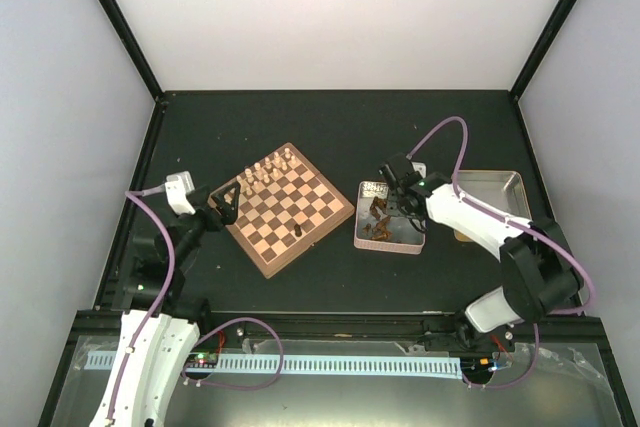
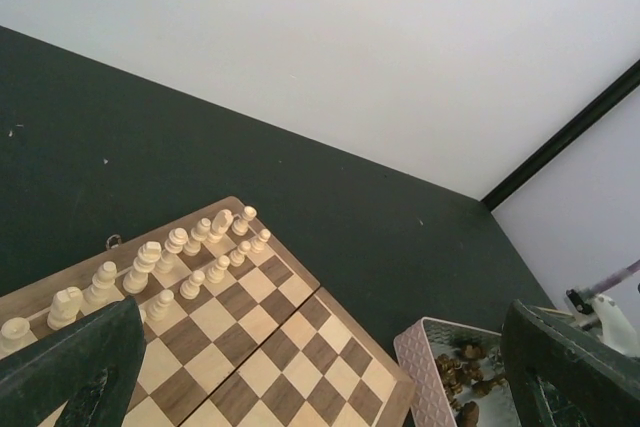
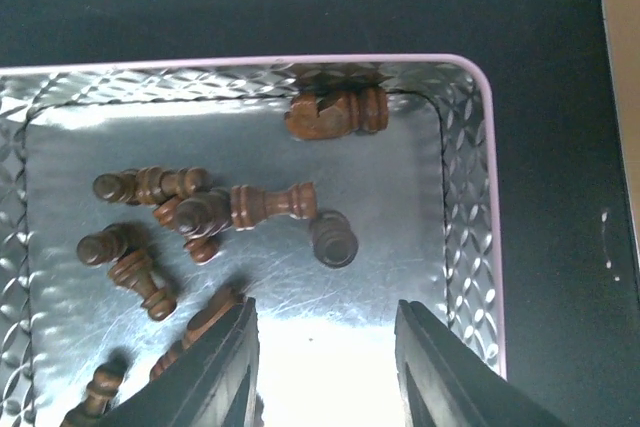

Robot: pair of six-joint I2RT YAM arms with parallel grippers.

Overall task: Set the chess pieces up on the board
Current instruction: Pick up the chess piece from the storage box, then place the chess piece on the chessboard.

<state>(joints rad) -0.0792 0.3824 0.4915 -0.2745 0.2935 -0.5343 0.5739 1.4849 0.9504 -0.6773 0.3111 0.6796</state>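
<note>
Right end effector: spread above tin
Left end effector: spread
Surface: black, white walls
Tin: dark chess pieces lying

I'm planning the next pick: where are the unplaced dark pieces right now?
In the top view, the dark pieces lie in the tin, right of the board, with the right gripper over them.

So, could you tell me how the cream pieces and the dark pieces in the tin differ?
The cream pieces stand upright in two rows on the board; the dark pieces mostly lie toppled in the tin. The cream pieces are pale, the dark pieces brown. Both are small wooden chessmen.
</note>
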